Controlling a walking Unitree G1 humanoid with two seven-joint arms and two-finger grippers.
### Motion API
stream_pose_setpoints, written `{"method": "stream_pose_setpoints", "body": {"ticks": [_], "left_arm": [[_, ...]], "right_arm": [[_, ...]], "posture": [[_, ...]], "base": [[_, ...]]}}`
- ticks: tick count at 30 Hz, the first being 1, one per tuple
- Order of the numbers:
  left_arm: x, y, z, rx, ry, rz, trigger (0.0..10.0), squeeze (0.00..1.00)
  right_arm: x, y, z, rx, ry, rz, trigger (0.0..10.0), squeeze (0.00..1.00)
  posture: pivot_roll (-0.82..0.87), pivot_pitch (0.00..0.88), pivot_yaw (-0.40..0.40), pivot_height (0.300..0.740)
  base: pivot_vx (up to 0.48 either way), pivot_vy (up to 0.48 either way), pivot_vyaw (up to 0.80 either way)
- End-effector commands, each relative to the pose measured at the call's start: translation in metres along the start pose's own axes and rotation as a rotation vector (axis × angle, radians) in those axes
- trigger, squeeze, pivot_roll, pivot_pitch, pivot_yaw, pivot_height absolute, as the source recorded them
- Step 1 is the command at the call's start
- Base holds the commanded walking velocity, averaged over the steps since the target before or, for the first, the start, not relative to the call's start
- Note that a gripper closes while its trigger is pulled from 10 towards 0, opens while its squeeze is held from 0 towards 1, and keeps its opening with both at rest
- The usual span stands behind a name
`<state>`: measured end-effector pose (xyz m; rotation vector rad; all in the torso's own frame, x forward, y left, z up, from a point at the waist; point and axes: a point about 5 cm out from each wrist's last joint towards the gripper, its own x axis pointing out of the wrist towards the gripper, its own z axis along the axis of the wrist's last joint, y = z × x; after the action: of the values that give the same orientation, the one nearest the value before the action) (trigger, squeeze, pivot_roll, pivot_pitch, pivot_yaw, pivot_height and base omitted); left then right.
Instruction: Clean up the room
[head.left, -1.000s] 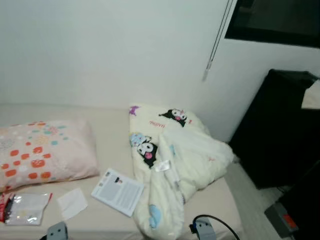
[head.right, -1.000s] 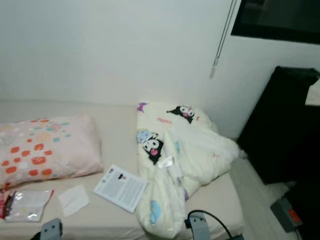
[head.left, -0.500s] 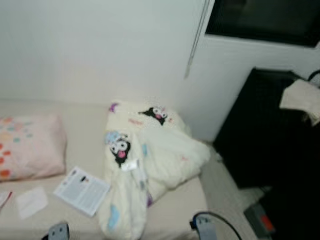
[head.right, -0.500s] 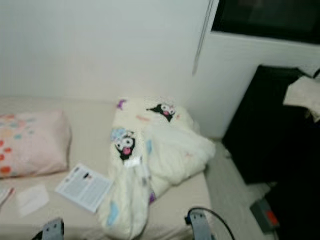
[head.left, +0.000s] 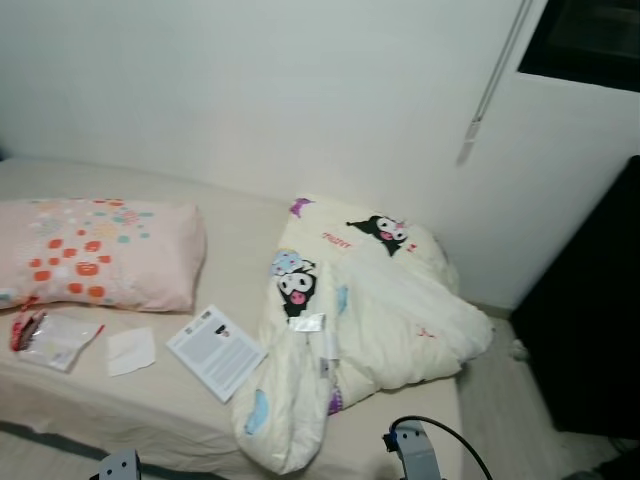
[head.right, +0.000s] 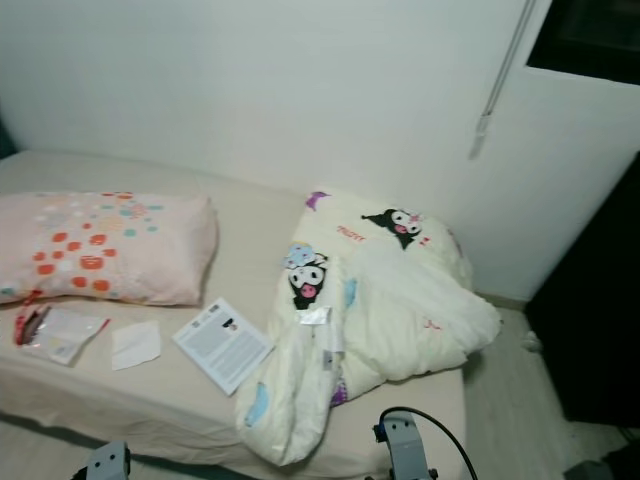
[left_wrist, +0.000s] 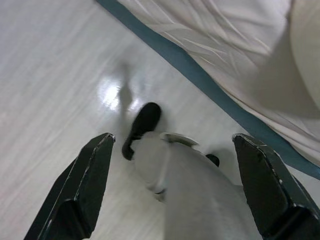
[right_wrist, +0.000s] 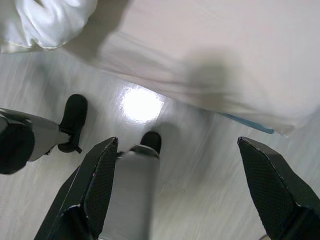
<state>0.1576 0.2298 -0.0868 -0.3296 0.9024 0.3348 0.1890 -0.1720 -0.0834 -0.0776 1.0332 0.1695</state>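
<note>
Judging by the clutter, barely started, nothing yet tidied on the bed (head.right: 250, 240). Crumpled cream cartoon-print blanket (head.right: 375, 300) heaped at the bed's foot end, against the wall, one lobe trailing down to the front edge; long axis running from the back wall toward the front edge, the narrow tail pointing at the robot. Dotted pink pillow (head.right: 100, 245) lying flat toward the head end, long axis along the length of the bed. Between pillow and blanket, close to the front edge, a closed printed booklet (head.right: 222, 343), skewed, one corner tucked just beside the blanket's tail. White paper scrap (head.right: 136, 344) just beside the booklet, and a clear plastic packet (head.right: 60, 332) with red trim nearer the head end, touching the pillow's lower edge. Still to do, by the look of it: gather the packet, scrap and booklet, then straighten or fold the blanket. Left gripper (left_wrist: 172, 195) hanging low over pale wood floor (left_wrist: 45, 75) beside the bed's front edge, jaws spread wide, nothing held. Right gripper (right_wrist: 195, 200) likewise down over the floor below the mattress edge, jaws wide apart and empty. Dark cabinet (head.left: 600, 330) standing past the foot of the bed.
</note>
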Motion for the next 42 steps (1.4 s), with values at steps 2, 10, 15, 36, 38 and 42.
{"method": "stream_pose_setpoints", "body": {"ticks": [2,10,15,36,38,42], "left_arm": [[-0.0004,-0.0012,-0.0036,0.014,0.013,-0.004,10.0,0.0],[-0.0001,-0.0041,-0.0041,0.002,0.013,-0.018,10.0,0.0],[0.0,-0.0039,-0.0037,0.002,0.014,-0.019,10.0,0.0],[-0.0007,0.0001,-0.0047,0.011,0.019,0.006,10.0,0.0],[-0.0007,0.0007,-0.0045,0.011,0.019,0.008,10.0,0.0],[-0.0004,0.0014,-0.0016,0.007,0.008,0.011,10.0,0.0]], "right_arm": [[-0.0013,-0.0058,-0.0045,0.015,0.009,-0.032,10.0,0.0],[-0.0018,-0.0079,-0.007,0.02,0.019,-0.05,10.0,0.0],[-0.002,-0.0081,-0.0086,0.023,0.023,-0.052,10.0,0.0],[-0.0015,-0.0045,-0.0099,0.043,0.016,-0.057,10.0,0.0],[-0.0015,-0.0054,-0.0104,0.053,0.029,-0.067,10.0,0.0],[-0.0016,-0.0076,-0.01,0.054,0.047,-0.08,10.0,0.0]], "posture": [[-0.06,0.0,-0.118,0.74],[-0.06,0.0,-0.114,0.74],[-0.06,0.0,-0.111,0.74],[-0.06,0.0,-0.108,0.74],[-0.06,0.0,-0.109,0.74],[-0.06,0.0,-0.11,0.725]], "base": [[0.0,0.0,0.34],[0.0,-0.375,0.0],[0.0,-0.428,0.0],[0.0,-0.222,0.0],[0.0,0.0,0.0],[0.0,0.0,0.0]]}}
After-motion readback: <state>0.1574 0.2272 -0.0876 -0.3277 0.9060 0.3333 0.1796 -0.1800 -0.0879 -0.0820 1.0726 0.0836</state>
